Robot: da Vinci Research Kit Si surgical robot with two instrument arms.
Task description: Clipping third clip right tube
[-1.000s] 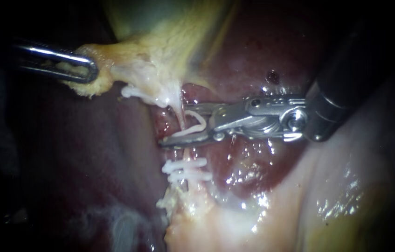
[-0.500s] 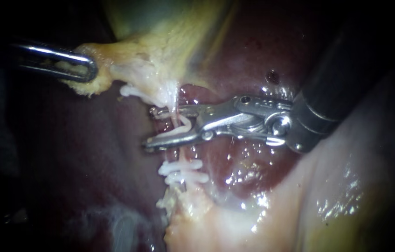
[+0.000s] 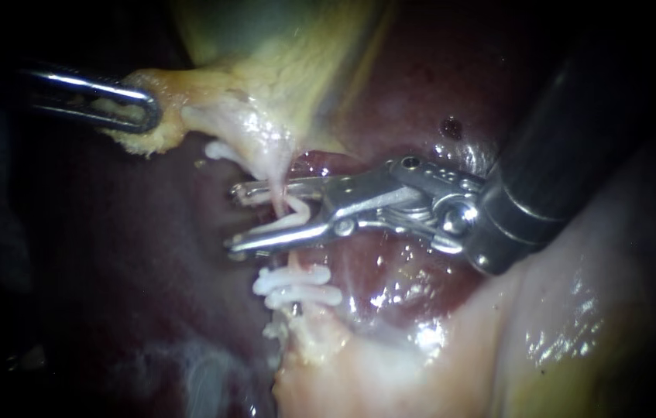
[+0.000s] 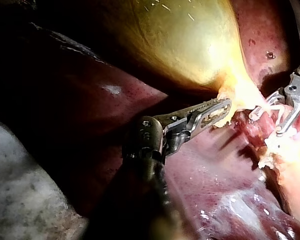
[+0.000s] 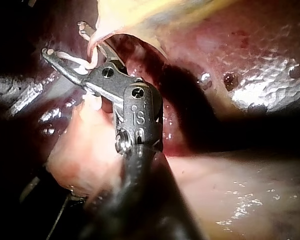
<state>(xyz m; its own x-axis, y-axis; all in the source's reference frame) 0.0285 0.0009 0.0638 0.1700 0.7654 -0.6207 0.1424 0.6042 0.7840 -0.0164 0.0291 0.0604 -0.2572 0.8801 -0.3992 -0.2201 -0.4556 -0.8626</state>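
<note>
right instrument (image 3: 235,219): in from the upper right on a dark shaft, wrist bent, tips toward the endoscope view's left, low over the liver (image 3: 420,85). jaws spread in a wide v and loaded with a white clip (image 3: 301,210), its bend deep in the throat, its legs against both jaws, so held from two sides and not yet squeezed. thin pink tube (image 3: 278,197) inside that open mouth, running roughly upright between the two jaws from the gallbladder (image 3: 281,62) down to the pale tissue below.

same hold in the right wrist view: jaws (image 5: 62,37) apart, clip (image 5: 85,62) curved between them, tube (image 5: 92,47) dropping through the gap.

two set clips (image 3: 297,286) just under the lower jaw, side by side across the same tube, near the jaw but apart from it.

left instrument (image 3: 132,110): in from the left, nearly level, jaws closed on the yellowish fringe at the gallbladder's narrow end, tissue showing through the slotted jaw. from the left wrist view, jaws (image 4: 217,107) clamped on that fringe, right instrument (image 4: 265,125) just beyond it.
</note>
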